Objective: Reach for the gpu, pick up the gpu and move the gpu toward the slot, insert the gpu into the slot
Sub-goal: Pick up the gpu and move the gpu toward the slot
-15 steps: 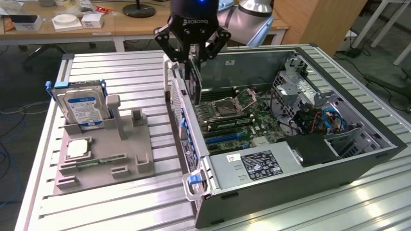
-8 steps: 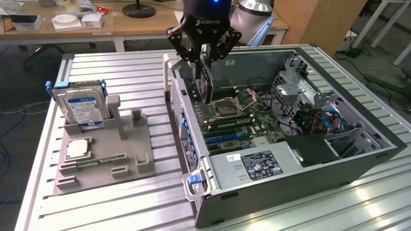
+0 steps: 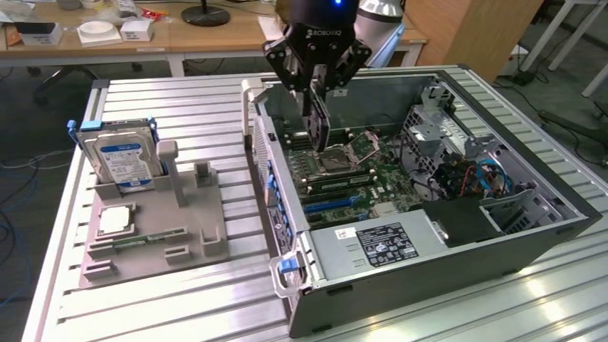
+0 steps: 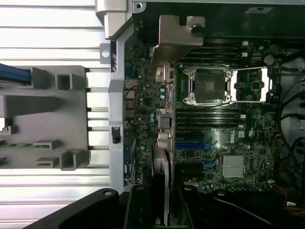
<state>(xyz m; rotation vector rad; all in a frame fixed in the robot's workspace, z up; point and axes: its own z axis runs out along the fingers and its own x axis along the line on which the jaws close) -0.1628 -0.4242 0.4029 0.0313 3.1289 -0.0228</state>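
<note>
The gripper hangs over the open computer case, its 2 fingers pinched on the gpu, which stands upright above the case's circuit board. The case rests on a ribbed metal table. Wooden desks stand behind the case.

Black hand, white lettering, seemingly a blue light above.

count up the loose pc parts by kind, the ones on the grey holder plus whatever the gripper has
hard drive: 1
memory stick: 1
silver chip: 1
gpu: 1
total: 4
</note>
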